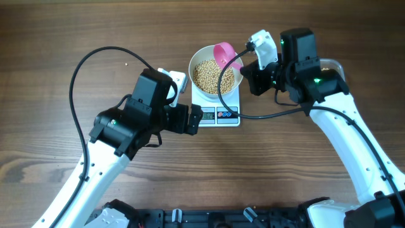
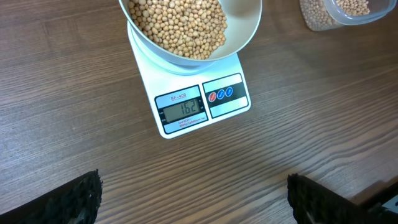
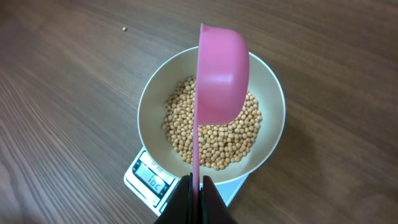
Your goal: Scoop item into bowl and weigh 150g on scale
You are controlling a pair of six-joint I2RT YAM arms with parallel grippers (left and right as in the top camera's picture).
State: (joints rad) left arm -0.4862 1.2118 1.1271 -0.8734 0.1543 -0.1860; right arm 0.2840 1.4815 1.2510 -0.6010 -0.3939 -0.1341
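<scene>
On the dark wooden table point(image 1: 63, 38) the left gripper point(image 1: 193, 119) hovers just near-left of the scale, fingers spread wide and holding nothing. The right gripper point(image 3: 198, 186) is clamped tight on the handle of the pink plastic scoop point(image 3: 221, 74). That scoop hangs tipped on edge over the far side of the bowl and looks empty from overhead. The small flat white square scale point(image 2: 202, 102) carries the round white bowl point(image 3: 152, 112), well filled with tan round beans point(image 3: 217, 143). So the scooping looks done, but the grey display point(image 2: 181, 110) appears to read 162, over target. My call: a few beans must come back out, perhaps into the clear tub point(image 2: 367, 15) at far right. One stray bean point(image 3: 124, 28) lies at far left.
</scene>
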